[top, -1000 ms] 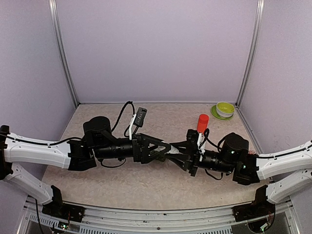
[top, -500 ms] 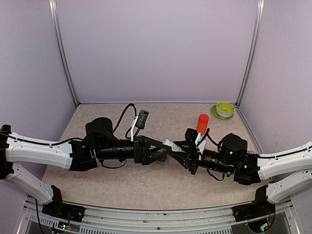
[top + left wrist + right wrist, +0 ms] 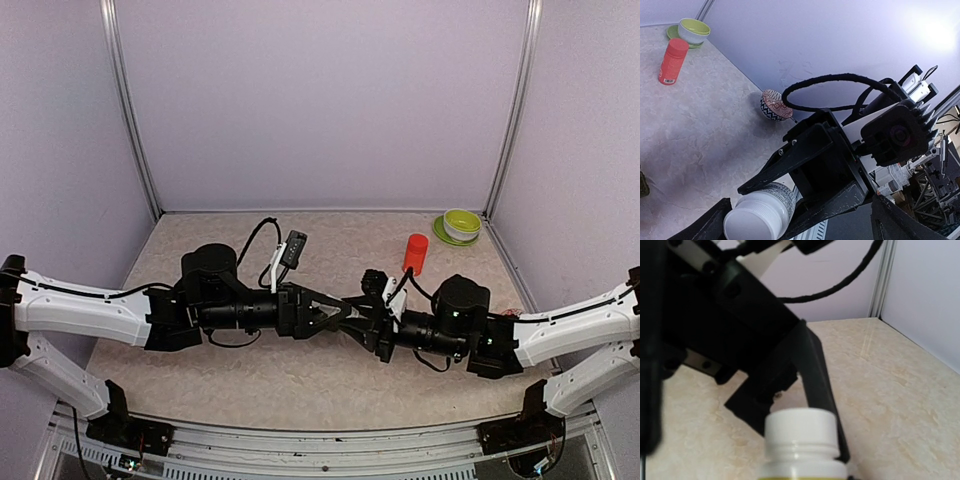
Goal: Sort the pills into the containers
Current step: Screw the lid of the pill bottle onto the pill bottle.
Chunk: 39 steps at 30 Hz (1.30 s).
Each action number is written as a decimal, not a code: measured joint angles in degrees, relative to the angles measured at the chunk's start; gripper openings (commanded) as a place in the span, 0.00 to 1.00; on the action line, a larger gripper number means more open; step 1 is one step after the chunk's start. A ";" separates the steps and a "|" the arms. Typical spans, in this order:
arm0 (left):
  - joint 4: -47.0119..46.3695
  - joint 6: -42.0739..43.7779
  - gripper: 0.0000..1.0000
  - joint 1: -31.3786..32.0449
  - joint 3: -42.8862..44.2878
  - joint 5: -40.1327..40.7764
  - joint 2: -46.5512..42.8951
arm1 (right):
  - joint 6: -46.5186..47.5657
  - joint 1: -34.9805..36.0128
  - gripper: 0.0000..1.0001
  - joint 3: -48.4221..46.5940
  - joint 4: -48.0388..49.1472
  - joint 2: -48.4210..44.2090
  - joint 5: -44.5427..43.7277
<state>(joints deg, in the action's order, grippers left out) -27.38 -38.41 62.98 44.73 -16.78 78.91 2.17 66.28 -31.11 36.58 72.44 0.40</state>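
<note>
A small white-capped bottle [image 3: 757, 220] with a printed label is clamped by its body in my right gripper [image 3: 362, 318], held above the table's middle. It also shows in the right wrist view [image 3: 800, 440]. My left gripper [image 3: 335, 313] is open, and its fingers [image 3: 815, 375] straddle the bottle's cap without closing on it. The cap faces the left wrist camera, close to one left finger [image 3: 710, 225]. A dark-green edge [image 3: 642, 183] at the left border may be the containers; they are otherwise hidden. No pills show.
A red-orange bottle [image 3: 415, 253] stands upright behind the right gripper, also in the left wrist view [image 3: 673, 61]. A green bowl on a green plate [image 3: 461, 224] sits at the back right corner. A small patterned bowl [image 3: 772, 105] sits by the right wall.
My right arm has moved left with the white bottle, bringing its cap between the left gripper's fingers. The left gripper has edged slightly down.
</note>
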 measured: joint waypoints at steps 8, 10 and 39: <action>1.33 0.11 0.90 0.00 -0.04 0.68 -0.04 | -0.26 0.20 0.12 -0.24 0.22 1.20 1.53; 1.36 0.09 0.89 0.02 -0.04 0.68 -0.24 | -0.15 0.20 0.12 -0.24 0.15 1.18 2.49; 17.49 -2.29 0.72 -2.49 8.22 -8.31 1.18 | 8.63 0.31 0.13 1.38 -10.16 -8.81 0.13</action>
<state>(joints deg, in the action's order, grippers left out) -9.89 -40.71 60.49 52.95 -25.08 80.09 10.81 66.59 -29.74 26.41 63.64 0.54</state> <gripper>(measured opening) 0.725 0.334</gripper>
